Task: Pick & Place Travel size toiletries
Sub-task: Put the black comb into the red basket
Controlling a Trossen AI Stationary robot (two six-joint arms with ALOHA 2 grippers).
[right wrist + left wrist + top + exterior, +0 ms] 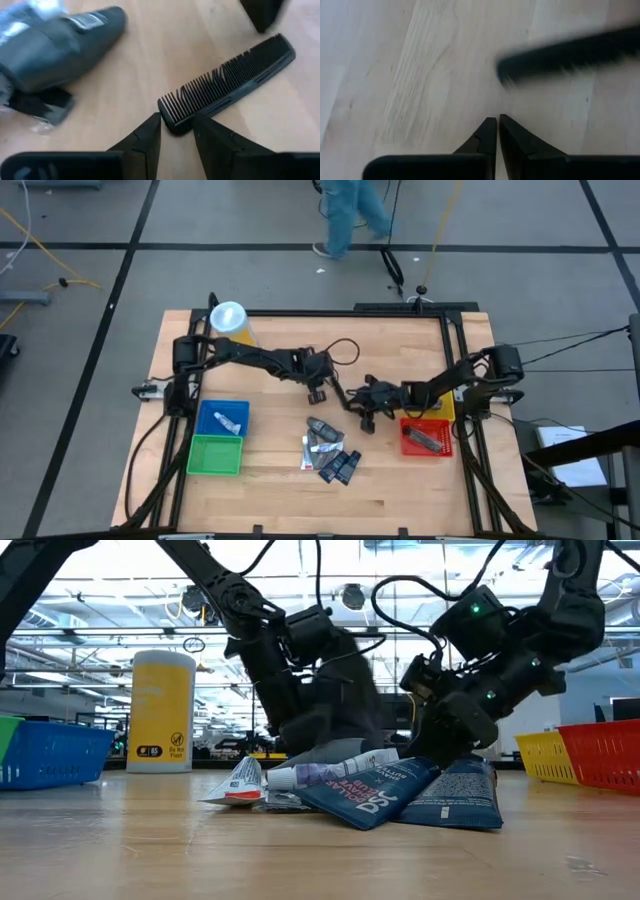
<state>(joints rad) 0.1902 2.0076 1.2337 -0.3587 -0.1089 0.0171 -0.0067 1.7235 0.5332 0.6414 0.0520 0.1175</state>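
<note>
A black comb (230,75) is held by my right gripper over the wooden table, between my two grippers. My right gripper (176,131) is closed on the comb's near end; in the high view it is at the table's middle (363,418). My left gripper (497,121) is shut with nothing in it, over bare wood beside the comb's other end (318,393). The travel size toiletries (326,450) lie in a loose pile toward the near edge: a dark grey tube (65,45), dark blue packets (400,795) and a white tube (330,773). My right gripper slants down, holding the comb's end (175,120) between the two fingertips.
A blue bin (206,418) holding a white tube and a green bin (215,456) stand at the left. A red bin (428,448) with a dark item and a yellow bin (446,406) stand at the right. A yellow cylinder (230,320) stands at the far left. A person (350,215) walks beyond the table.
</note>
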